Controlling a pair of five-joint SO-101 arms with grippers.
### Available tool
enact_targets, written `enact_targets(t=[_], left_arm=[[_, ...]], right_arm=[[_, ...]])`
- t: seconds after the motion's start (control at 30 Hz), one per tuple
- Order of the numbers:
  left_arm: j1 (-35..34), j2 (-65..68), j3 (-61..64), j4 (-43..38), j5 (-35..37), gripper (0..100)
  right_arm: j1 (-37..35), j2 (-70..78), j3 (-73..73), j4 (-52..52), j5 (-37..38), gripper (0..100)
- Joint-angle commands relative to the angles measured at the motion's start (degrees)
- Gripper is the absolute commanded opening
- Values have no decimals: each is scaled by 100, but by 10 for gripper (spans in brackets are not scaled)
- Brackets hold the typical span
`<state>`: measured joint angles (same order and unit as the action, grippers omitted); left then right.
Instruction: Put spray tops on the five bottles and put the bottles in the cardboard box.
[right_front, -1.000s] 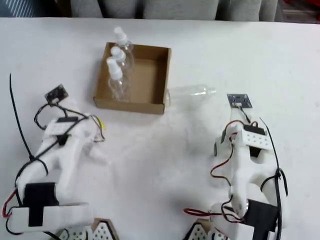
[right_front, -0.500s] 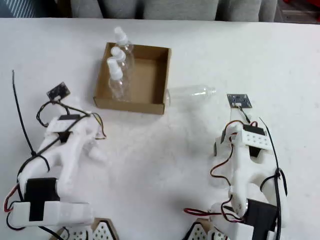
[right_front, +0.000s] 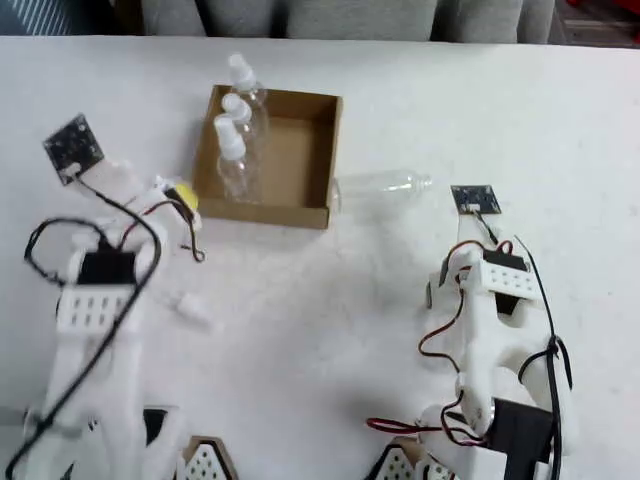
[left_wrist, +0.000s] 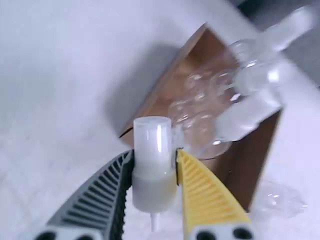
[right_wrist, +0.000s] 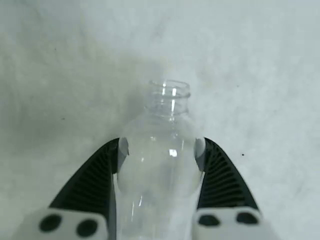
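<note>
white spray top (left_wrist: 152, 167) clamped tight in left pincer (left_wrist: 154, 154) | clear uncapped bottle (right_wrist: 159, 165) squeezed between right pincer (right_wrist: 160, 145)

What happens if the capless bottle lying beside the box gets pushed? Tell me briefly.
The capless bottle looks clear and empty, so it is probably light and would scoot easily. It lies on its round side on the table, so a sideways push would likely roll it. Its clear, plastic-looking wall may flex under a hard squeeze.
</note>
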<state>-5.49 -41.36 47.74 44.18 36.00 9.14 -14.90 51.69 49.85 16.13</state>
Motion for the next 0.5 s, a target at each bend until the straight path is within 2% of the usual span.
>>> enact_targets(t=[0.0, 0.1, 0.2, 0.33, 0.47], left_arm=[[505, -1490, -220, 44, -62, 20], [699, -1833, -255, 0, -70, 20], [813, -1868, -281, 0, -185, 20], [769, -1886, -211, 35, -818, 20], [708, -1912, -18, -44, -949, 20]], right_arm=[[-251, -356, 9, -391, -18, 16], [-435, -796, 0, -479, -413, 16], [-936, -1569, 35, -409, -642, 16], [-1789, -2897, 360, -303, -659, 16], [-2589, -4321, 747, -321, -615, 16]])
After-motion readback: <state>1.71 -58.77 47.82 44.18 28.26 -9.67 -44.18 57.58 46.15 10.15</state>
